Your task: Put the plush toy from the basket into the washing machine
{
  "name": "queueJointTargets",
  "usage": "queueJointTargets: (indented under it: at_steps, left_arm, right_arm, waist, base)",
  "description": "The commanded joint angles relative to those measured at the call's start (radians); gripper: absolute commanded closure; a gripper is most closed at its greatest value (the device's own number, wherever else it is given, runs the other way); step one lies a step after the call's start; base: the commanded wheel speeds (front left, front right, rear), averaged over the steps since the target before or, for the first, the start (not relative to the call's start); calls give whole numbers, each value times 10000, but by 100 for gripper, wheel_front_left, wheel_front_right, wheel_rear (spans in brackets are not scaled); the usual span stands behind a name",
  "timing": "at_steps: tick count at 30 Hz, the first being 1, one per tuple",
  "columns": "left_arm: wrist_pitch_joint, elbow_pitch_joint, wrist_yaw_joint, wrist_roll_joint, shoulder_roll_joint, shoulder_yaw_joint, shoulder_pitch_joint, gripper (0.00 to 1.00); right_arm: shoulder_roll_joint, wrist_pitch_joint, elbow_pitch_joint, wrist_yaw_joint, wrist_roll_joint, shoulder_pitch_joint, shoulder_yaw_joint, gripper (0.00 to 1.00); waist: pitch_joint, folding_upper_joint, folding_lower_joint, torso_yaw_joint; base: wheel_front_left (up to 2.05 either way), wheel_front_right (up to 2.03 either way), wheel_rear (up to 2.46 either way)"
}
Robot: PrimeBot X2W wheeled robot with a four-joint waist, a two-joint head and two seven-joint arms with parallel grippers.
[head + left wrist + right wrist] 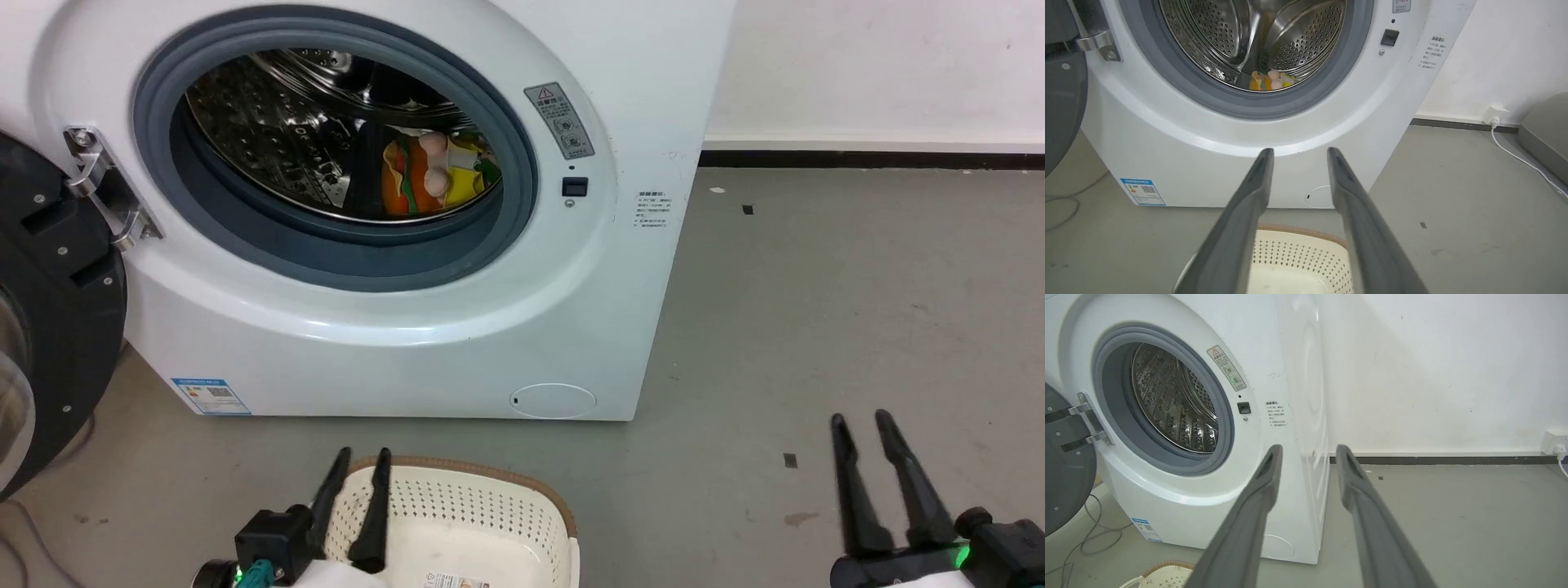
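The plush toy lies inside the steel drum of the white washing machine, orange stripes, yellow and pink parts showing; the left wrist view shows the plush toy low in the drum too. The black-framed door hangs open at the left. The cream basket stands on the floor before the machine, with only a label showing inside. My left gripper hovers open over the basket's near left rim, holding nothing. My right gripper stands open over bare floor at the lower right.
Grey floor stretches right of the machine up to a white wall with a dark baseboard. A white cable and plug lie by the wall at the right, beside a grey object. Thin cords trail under the open door.
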Motion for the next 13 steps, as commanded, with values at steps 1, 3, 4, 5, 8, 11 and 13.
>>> queueJointTargets:
  at_steps: [1, 3, 4, 5, 8, 11, 13]
  left_arm:
    - [5, 1, 0, 4, -5, -1, 0, 100]
    - [32, -17, -3, 29, -13, 11, 0, 100]
    - [73, -51, -8, 79, -28, 45, 0, 100]
    - [93, -68, -11, 103, -36, 62, 0, 100]
    - [154, -120, -19, 177, -59, 114, -1, 100]
    - [235, -188, -29, 275, -90, 182, -1, 100]
    - [276, -223, -34, 324, -105, 217, -1, 100]
  right_arm:
    - [0, 3, 1, 0, -2, -1, 2, 100]
    - [0, 26, 7, 0, -15, -12, -3, 100]
    - [0, 67, 19, 0, -40, -31, -2, 100]
    - [0, 88, 26, 0, -53, -41, -1, 100]
    - [0, 150, 44, 0, -91, -70, 1, 100]
    - [0, 231, 68, -1, -141, -109, 4, 100]
    - [0, 272, 80, -1, -166, -128, 5, 100]
  waist:
    - [-2, -1, 1, -1]
    - [-8, -1, 1, -4]
    - [-20, -1, 1, -9]
    - [-25, -1, 1, -11]
    - [-42, -1, 1, -18]
    - [-65, -1, 1, -27]
    - [-76, -1, 1, -32]
  base:
    - [0, 0, 0]
    - [0, 0, 0]
    - [0, 0, 0]
    - [0, 0, 0]
    - [0, 0, 0]
    - [0, 0, 0]
    - [0, 0, 0]
